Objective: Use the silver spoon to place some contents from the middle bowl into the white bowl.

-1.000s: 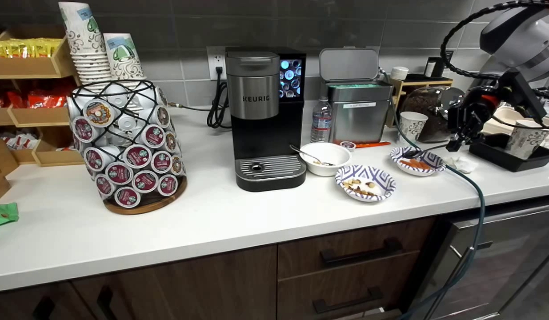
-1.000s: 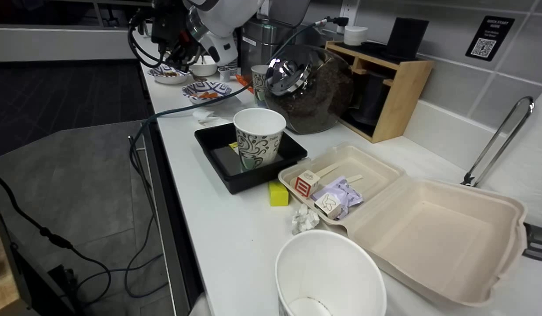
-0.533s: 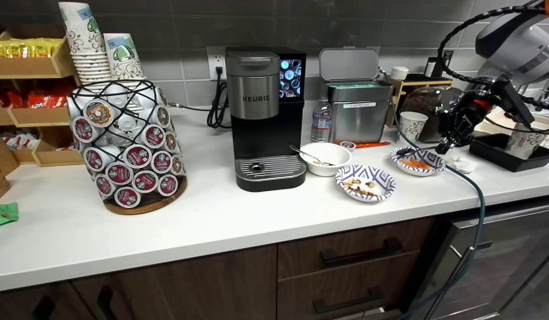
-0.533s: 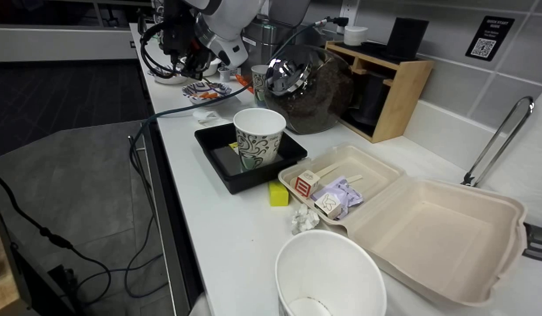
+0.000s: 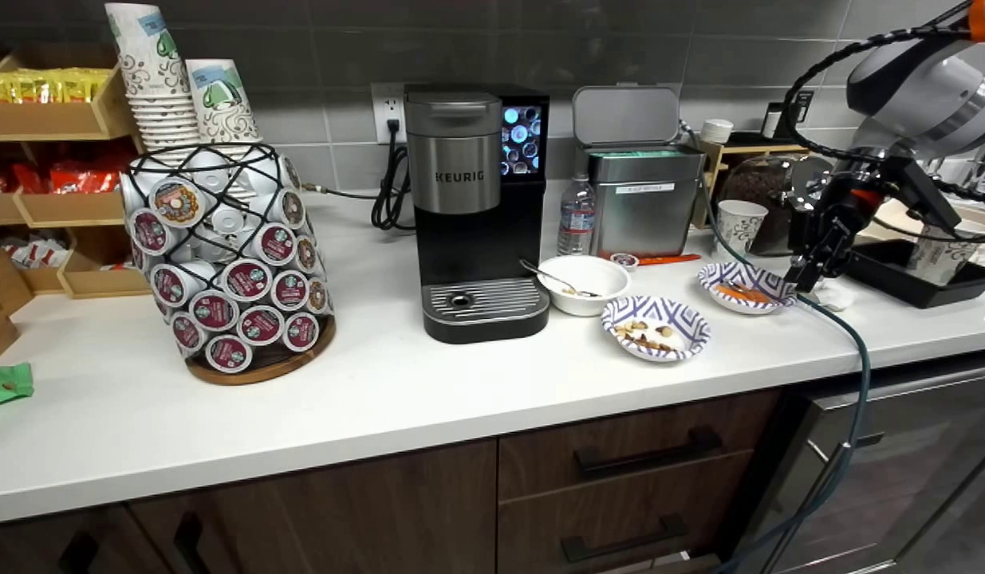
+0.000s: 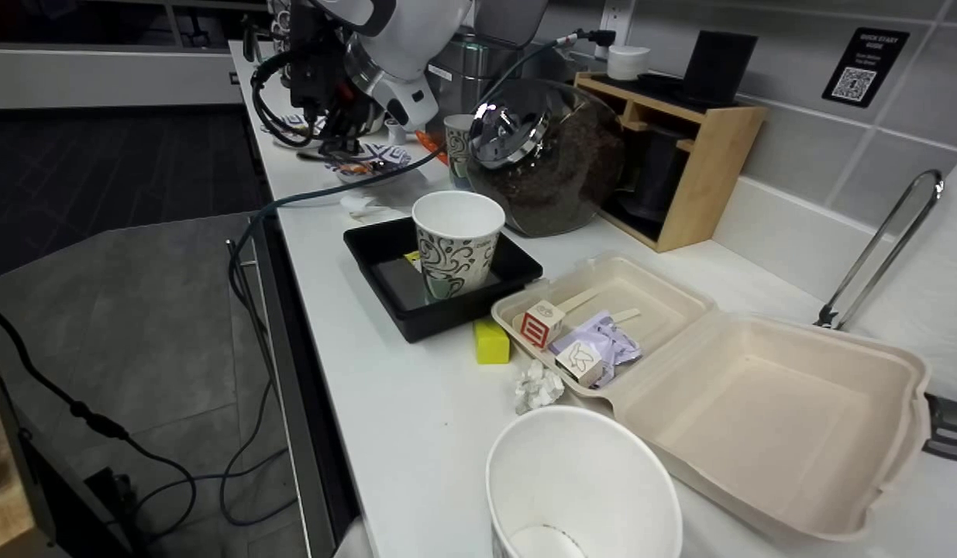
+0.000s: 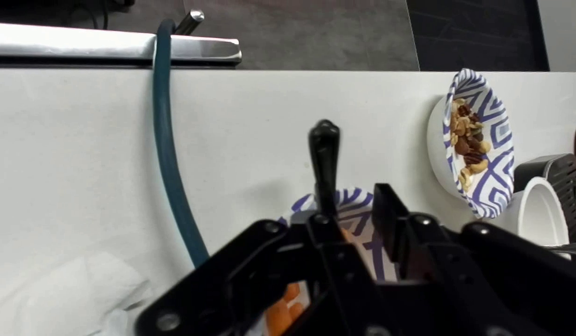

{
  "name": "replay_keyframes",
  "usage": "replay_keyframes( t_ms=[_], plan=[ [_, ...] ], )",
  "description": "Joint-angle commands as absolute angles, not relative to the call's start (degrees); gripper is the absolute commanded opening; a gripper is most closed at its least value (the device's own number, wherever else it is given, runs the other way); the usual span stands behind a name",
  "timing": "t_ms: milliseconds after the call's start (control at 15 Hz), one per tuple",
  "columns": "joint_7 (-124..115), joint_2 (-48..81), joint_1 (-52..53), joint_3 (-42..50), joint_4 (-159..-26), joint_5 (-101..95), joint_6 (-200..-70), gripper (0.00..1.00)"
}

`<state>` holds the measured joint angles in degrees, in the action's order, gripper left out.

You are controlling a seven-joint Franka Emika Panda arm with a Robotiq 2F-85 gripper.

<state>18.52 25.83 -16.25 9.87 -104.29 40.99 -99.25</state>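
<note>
Nuts (image 7: 473, 140) in middle bowl (image 5: 687, 316); silver spoon (image 5: 554, 278) in white bowl (image 5: 612, 275).
Claw (image 7: 354, 209) apart, near patterned bowl (image 5: 712, 279) of orange pieces (image 7: 278, 317).

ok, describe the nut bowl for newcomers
In an exterior view, find the Keurig machine, then the white bowl right of it. The nut bowl comes next rightward, lower in frame. Patterned, it holds nuts where the other patterned bowl holds orange pieces.

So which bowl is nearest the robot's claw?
The patterned bowl with orange pieces, close by the claw; the patterned nut bowl and plain white bowl sit farther away.
</note>
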Motion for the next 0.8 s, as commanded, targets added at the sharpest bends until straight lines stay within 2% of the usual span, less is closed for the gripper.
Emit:
replay_keyframes(
  t_ms=[0,333,400,733],
  plan=[
    [15.77,24.92,-16.44,9.58,-105.07,38.79,-99.07,0.59],
    [18.94,13.25,-14.65,9.09,-115.01,37.52,-102.54,0.96],
    [19.5,9.26,-13.82,9.04,-118.83,37.19,-104.74,1.0],
    [19.99,-5.49,-11.12,8.22,-132.43,43.09,-120.25,1.0]
  ],
)
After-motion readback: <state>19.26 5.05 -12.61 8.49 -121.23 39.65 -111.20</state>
